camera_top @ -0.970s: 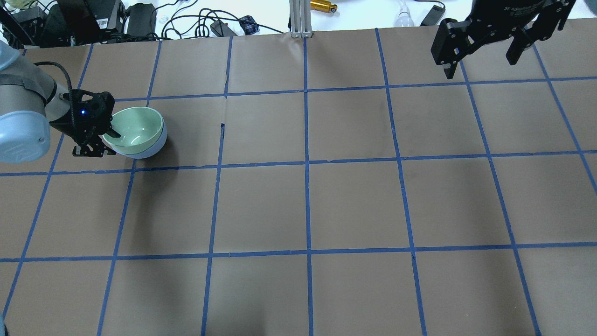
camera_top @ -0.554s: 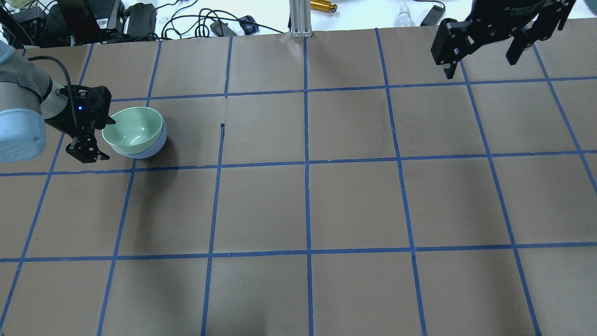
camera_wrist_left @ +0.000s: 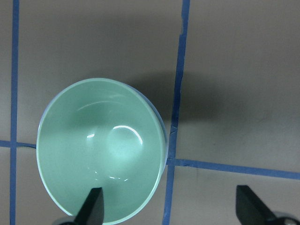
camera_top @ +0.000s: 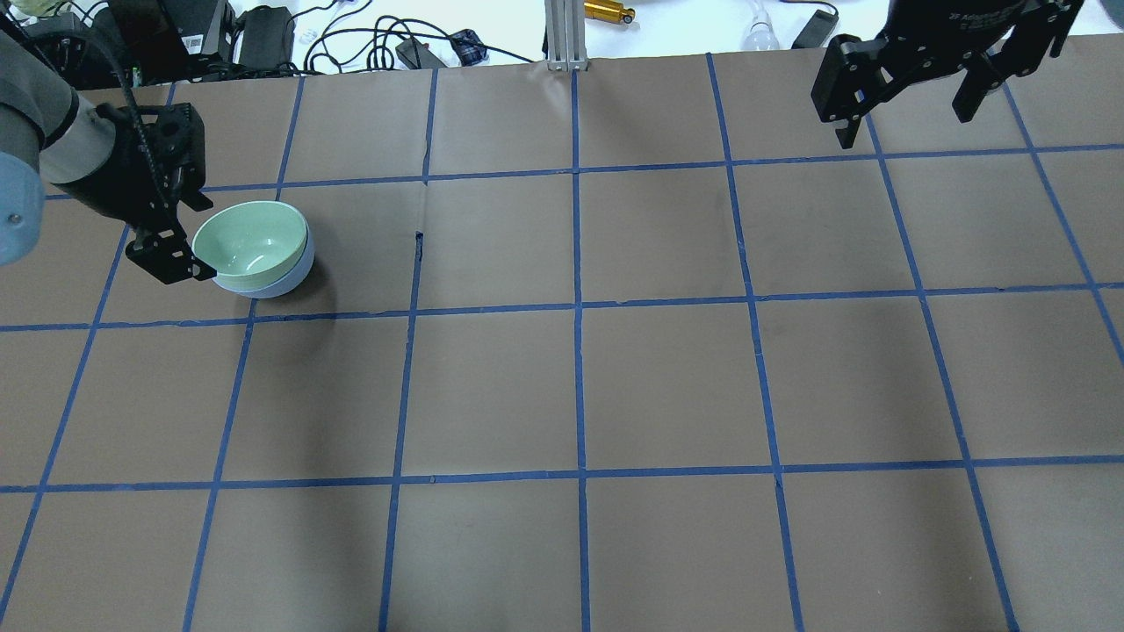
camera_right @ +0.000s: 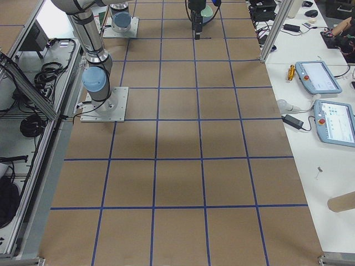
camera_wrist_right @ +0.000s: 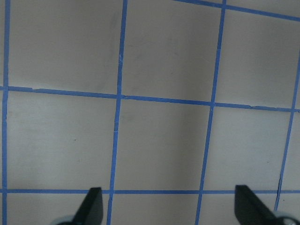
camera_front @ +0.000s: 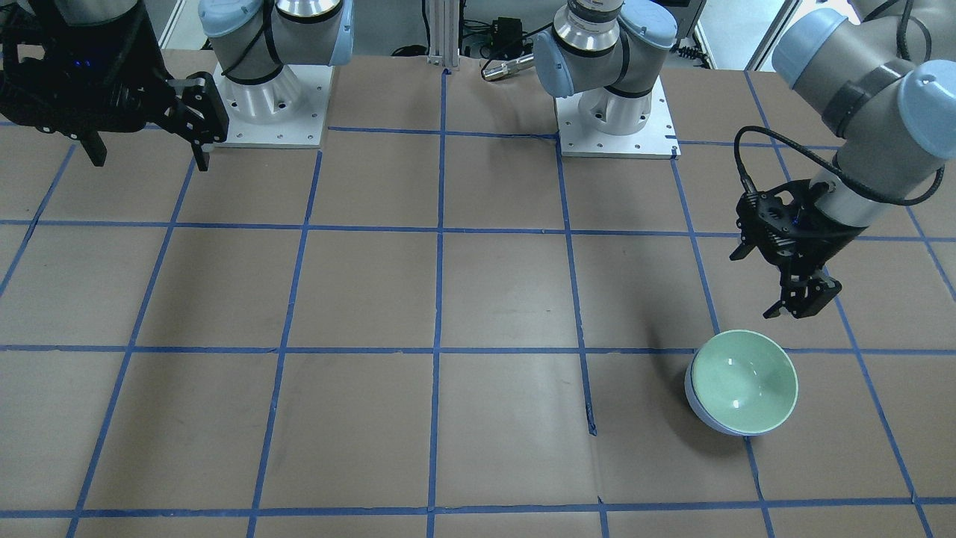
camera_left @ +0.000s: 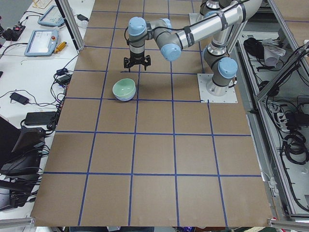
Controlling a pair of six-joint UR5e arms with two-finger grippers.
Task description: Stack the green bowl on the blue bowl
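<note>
The green bowl (camera_top: 250,239) sits nested inside the blue bowl (camera_top: 279,283) at the table's left; only the blue bowl's lower side shows. Both also show in the front view, green bowl (camera_front: 745,379) in blue bowl (camera_front: 700,409), and in the left wrist view, where the green bowl (camera_wrist_left: 103,150) fills the frame's left. My left gripper (camera_top: 195,237) is open and empty, above and just beside the bowls on the robot's side (camera_front: 754,285). My right gripper (camera_top: 904,123) is open and empty, high over the far right of the table.
Brown paper with a blue tape grid covers the table (camera_top: 580,386). Cables, black boxes and an aluminium post (camera_top: 566,35) lie beyond the far edge. The two arm bases (camera_front: 616,112) stand on the robot's side.
My left gripper has let go of the green bowl's rim, opened, and drawn back and up from the bowls. The green bowl stays nested in the blue one. The right arm has not moved.
</note>
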